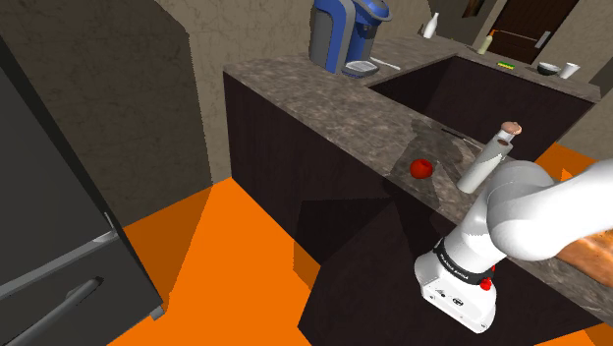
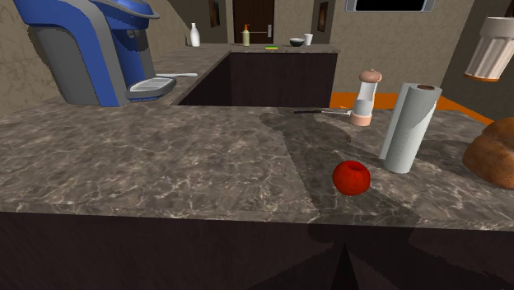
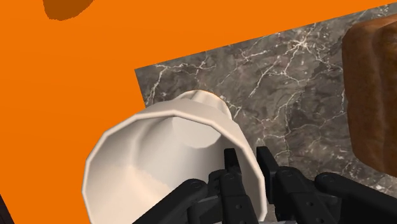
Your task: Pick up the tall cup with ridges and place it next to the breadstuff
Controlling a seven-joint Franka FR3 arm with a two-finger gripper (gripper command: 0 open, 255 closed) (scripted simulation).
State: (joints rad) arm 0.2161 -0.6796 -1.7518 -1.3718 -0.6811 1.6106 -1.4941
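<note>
The tall cup (image 3: pixel 159 153) is cream-white with a wide mouth, and my gripper (image 3: pixel 250 170) is shut on its wall, one finger inside the rim and one outside. In the wrist view it is tilted over the counter's edge, with the orange floor beyond. In the second exterior view the ridged cup (image 2: pixel 492 49) hangs in the air, high above the counter at the far right. The breadstuff is a brown loaf (image 2: pixel 492 156) lying below the cup on the marble counter (image 2: pixel 165 156). The same loaf (image 3: pixel 372 95) lies beside the gripper, and the loaf (image 1: pixel 589 251) is partly hidden behind the white arm.
A red round fruit (image 2: pixel 352 177), an upright paper towel roll (image 2: pixel 409 128) and a pepper mill (image 2: pixel 365 97) stand on the counter near the loaf. A blue coffee machine (image 2: pixel 91 49) sits at the far left. Small bottles and bowls line the back counter.
</note>
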